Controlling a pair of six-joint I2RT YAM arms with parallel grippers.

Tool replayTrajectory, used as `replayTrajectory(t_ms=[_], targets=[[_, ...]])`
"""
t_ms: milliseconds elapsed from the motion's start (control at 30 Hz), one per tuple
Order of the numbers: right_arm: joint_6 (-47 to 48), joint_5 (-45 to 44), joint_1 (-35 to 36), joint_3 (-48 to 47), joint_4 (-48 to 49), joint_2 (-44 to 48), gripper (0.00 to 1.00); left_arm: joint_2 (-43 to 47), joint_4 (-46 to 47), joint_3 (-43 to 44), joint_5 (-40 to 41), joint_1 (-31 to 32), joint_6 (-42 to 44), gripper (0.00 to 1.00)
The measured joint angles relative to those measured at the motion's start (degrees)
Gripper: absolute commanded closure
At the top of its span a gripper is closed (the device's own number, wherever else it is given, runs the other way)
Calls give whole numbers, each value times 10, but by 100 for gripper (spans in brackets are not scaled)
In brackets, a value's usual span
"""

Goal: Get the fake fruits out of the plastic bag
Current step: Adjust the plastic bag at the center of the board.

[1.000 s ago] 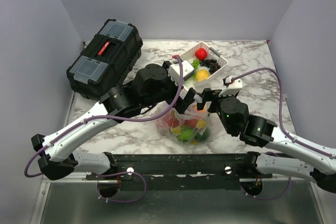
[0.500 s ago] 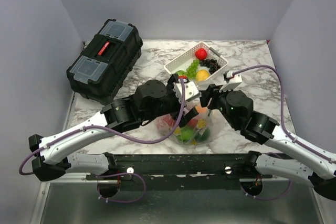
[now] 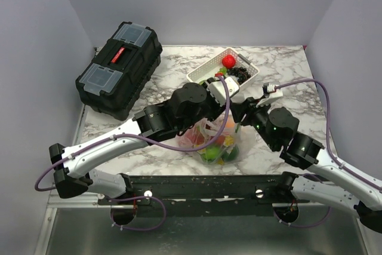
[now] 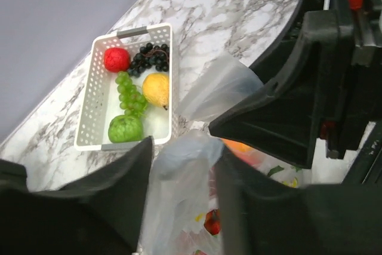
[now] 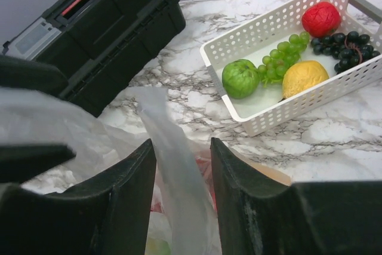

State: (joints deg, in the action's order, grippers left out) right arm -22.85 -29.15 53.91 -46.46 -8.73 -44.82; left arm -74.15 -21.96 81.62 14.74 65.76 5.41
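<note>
The clear plastic bag [image 3: 206, 135] lies on the marble table in front of the arm bases, with the fake fruits [image 3: 219, 147] showing red, orange and green through it. My left gripper [image 3: 219, 114] and right gripper [image 3: 239, 117] meet over its top. In the left wrist view, the left gripper [image 4: 184, 150] is half-closed with a bunched fold of the bag [image 4: 182, 177] filling the gap; an orange fruit [image 4: 239, 146] shows beyond. In the right wrist view, a strip of the bag [image 5: 173, 171] runs between the parted fingers of the right gripper [image 5: 182, 144], nearer the left finger.
A white slotted basket [image 3: 197, 76] behind the bag holds a red fruit, dark grapes, green grapes, a yellow fruit and a green fruit. A black toolbox [image 3: 119, 67] sits at the back left. Grey walls enclose the table on three sides.
The left gripper moved in over the bag's top and both grippers narrowed their jaws around its plastic. The left arm swung right and the bag's upper edge now stands up between the fingers.
</note>
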Motion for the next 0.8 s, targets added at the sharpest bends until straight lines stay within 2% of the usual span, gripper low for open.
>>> replayTrajectory(t_ms=[67, 100, 133, 300, 467, 633, 800], targets=[[4, 1, 0, 0, 5, -4, 78, -12, -3, 9, 24, 0, 3, 92], [5, 0, 0, 0, 7, -9, 89, -16, -6, 13, 35, 0, 6, 98], [7, -1, 0, -1, 8, -15, 98, -20, -9, 19, 57, 0, 8, 100], [11, -16, 0, -9, 2, -44, 99, -14, -5, 20, 141, -2, 28, 100], [24, -36, 0, -26, 0, -50, 99, 56, 46, -45, 230, -24, 53, 100], [44, -44, 0, -73, 24, -93, 99, 108, 50, -61, 280, -116, 31, 100], [69, -21, -9, -167, 61, -207, 99, 138, 23, -57, 288, -219, -23, 100]])
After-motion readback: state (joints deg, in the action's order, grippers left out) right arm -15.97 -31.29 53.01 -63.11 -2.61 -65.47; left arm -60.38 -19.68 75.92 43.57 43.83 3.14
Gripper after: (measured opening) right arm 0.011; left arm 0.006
